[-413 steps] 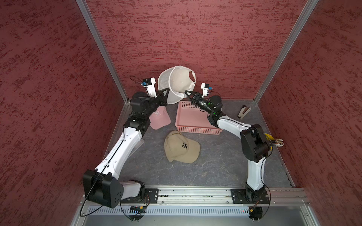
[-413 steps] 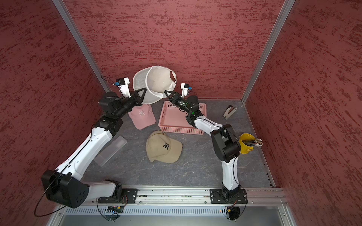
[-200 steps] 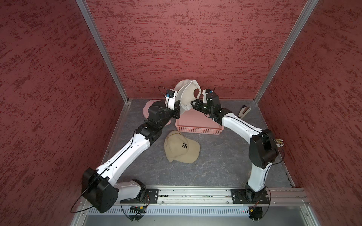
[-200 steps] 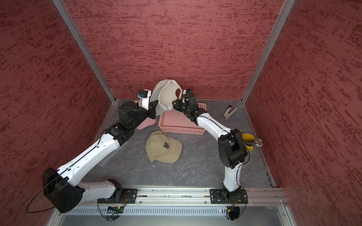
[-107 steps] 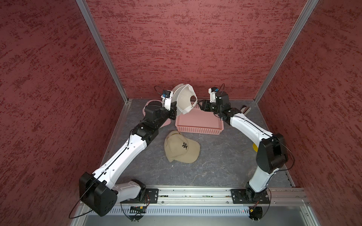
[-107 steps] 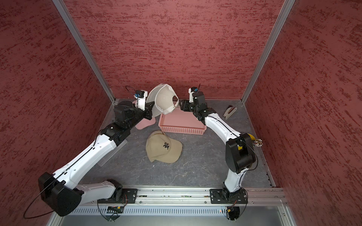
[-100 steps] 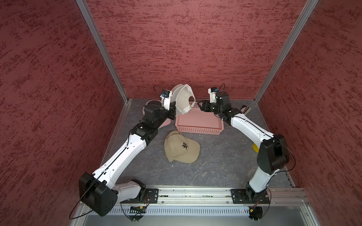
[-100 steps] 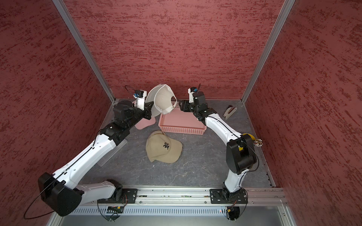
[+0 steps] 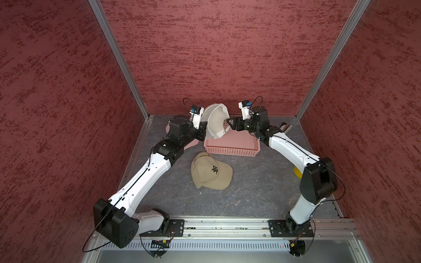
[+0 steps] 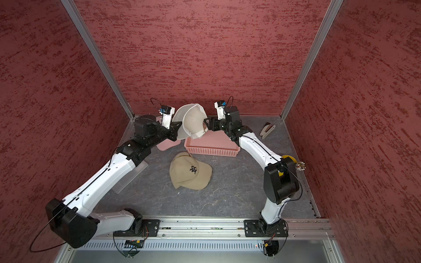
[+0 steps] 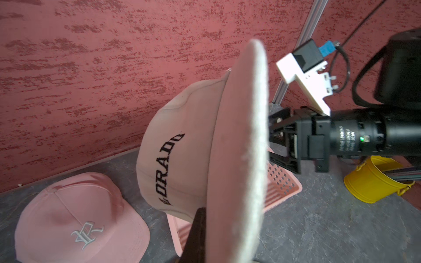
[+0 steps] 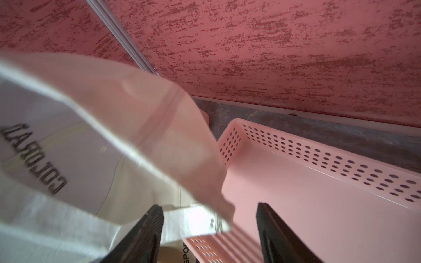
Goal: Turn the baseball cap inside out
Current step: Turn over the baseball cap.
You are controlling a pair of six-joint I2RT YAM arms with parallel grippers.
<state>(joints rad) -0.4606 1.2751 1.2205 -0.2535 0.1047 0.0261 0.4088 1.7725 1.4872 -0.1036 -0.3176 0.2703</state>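
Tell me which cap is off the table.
The white cap, held by the left gripper; the tan cap and pink cap lie on the table.

A grey, stone-patterned table (image 9: 250, 193) carries everything. A tan cap (image 9: 210, 172) lies crown up near its middle. Just behind it sits a pink basket (image 9: 232, 150), and a pink cap (image 11: 79, 218) lies left of that. A yellow bucket (image 11: 373, 182) stands upright at the right edge, a wooden clip (image 10: 267, 130) lies at the back right, and a clear sheet (image 10: 134, 175) lies on the left.
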